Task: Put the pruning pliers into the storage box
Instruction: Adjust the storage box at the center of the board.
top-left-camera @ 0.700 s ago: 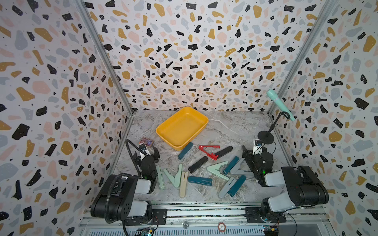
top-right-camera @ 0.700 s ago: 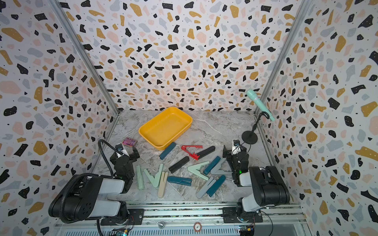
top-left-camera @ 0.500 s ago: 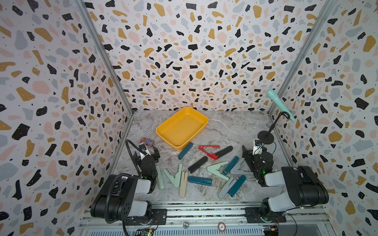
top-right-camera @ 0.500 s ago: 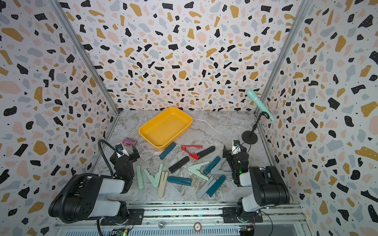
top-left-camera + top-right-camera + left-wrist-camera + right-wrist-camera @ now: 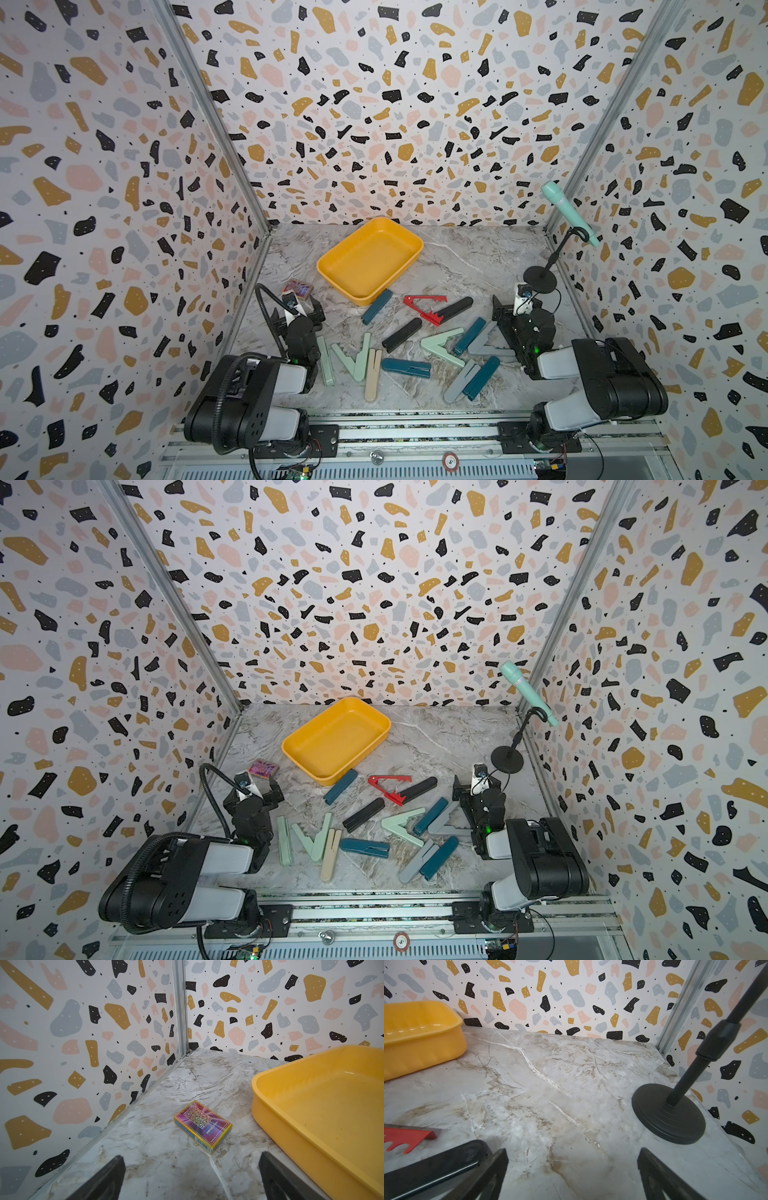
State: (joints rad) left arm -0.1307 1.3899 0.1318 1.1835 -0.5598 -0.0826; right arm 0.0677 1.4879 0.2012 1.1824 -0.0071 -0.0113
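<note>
- Two pincers, both released. The left pincer (image 5: 191, 1158) holds its jaws spread wide over the marbled tabletop (image 5: 187, 1076) and grasps nothing.
- A purple patterned card box (image 5: 202, 1126) lies flat just ahead of that pincer, near the left wall and apart from the yellow tray.
- The right pincer (image 5: 572, 1152) is spread just as wide, with only bare tabletop between its jaws.
- The storage box (image 5: 370, 259) sits toward the back of the tabletop, turned at an angle. Both top views show it there.
- Roughly a dozen pruning pliers (image 5: 442, 347) lie scattered on the tabletop in front of the box, between the two arms. All of them are outside it.
- A dark teal pair (image 5: 377, 306) lies closest to the box, its far end just beside the near wall.
- The red pair (image 5: 426, 309) lies with its arms spread open, one arm meeting a black pair (image 5: 455, 309).
- In the right wrist view, that black pair lies right beside one finger of the right pincer. They do not touch.
- A mint microphone (image 5: 567, 212) leans on a black stand (image 5: 668, 1113) in the back right corner, near the right pincer.
</note>
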